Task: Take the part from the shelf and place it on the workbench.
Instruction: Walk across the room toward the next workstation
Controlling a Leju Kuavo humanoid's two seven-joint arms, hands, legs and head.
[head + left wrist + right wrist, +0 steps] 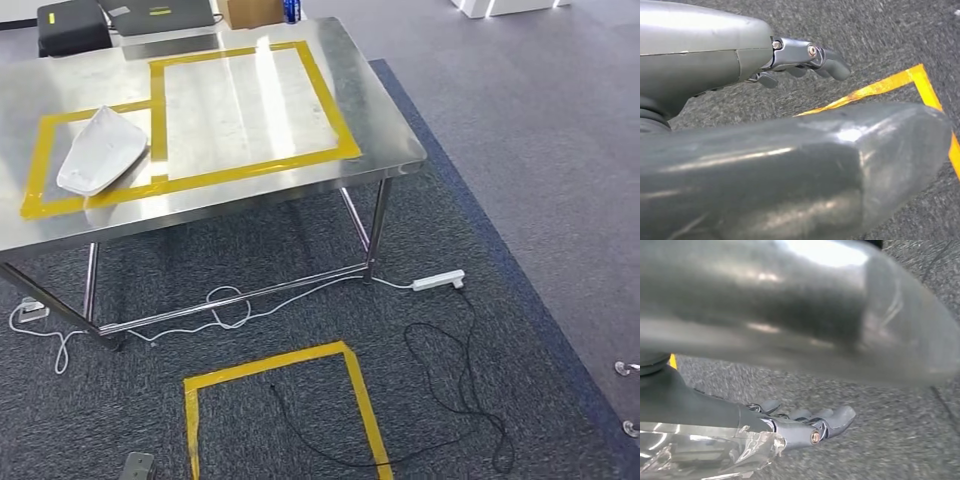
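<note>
White part (102, 150) lying on bench (377, 130) inside yellow tape outline (158, 115), left hand (806, 57) nearer, both hands' fingers (828, 421) extended, holding nothing.

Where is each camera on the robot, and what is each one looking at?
Head view: high on the robot, facing forward and down at the steel workbench, the white part on it, and the carpet.
Left wrist view: behind the left hand, facing the carpet; its grey cover and thumb show.
Right wrist view: behind the right hand, facing the carpet; its cover and thumb show.
Shared: head and left wrist views both show the yellow floor tape.
</note>
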